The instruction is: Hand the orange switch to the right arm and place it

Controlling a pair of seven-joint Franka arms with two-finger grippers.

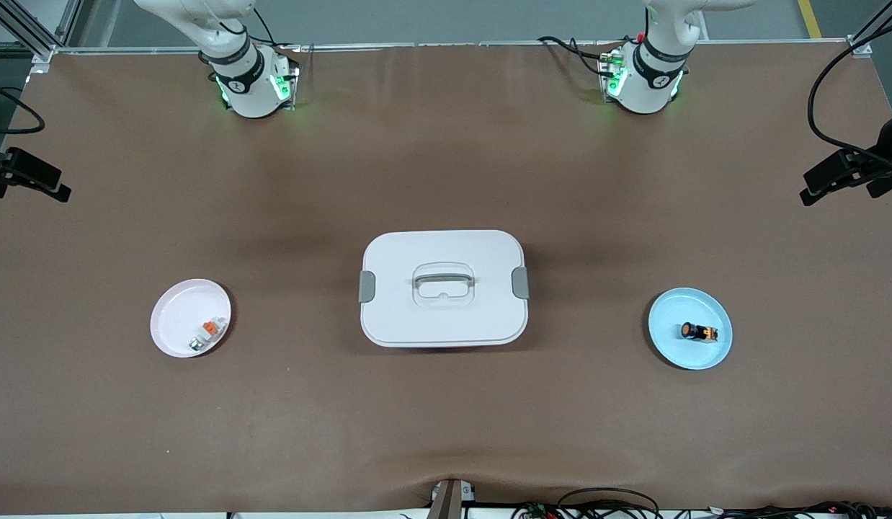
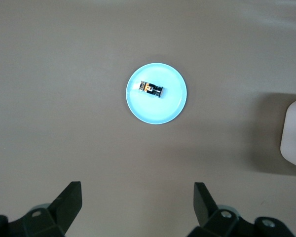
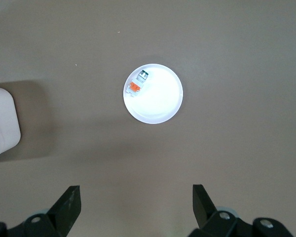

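The orange switch [image 1: 698, 332] [image 2: 151, 89], a tiny black cylinder with an orange face, lies on its side on the light blue plate [image 1: 673, 313] [image 2: 163, 111] toward the left arm's end of the table. High over that plate hangs my left gripper [image 2: 137, 195], open and empty. My right gripper [image 3: 136, 197], also open and empty, hangs high over a white plate [image 1: 176, 306] [image 3: 163, 106] toward the right arm's end. Both grippers are in the front view, at its side edges; the arm bases show there too.
A small white-grey block with an orange tab [image 1: 207, 334] [image 3: 137, 83] lies on the white plate. A white lidded box [image 1: 489, 249] with a handle and grey latches stands mid-table between the plates. My black grippers hang over both table ends.
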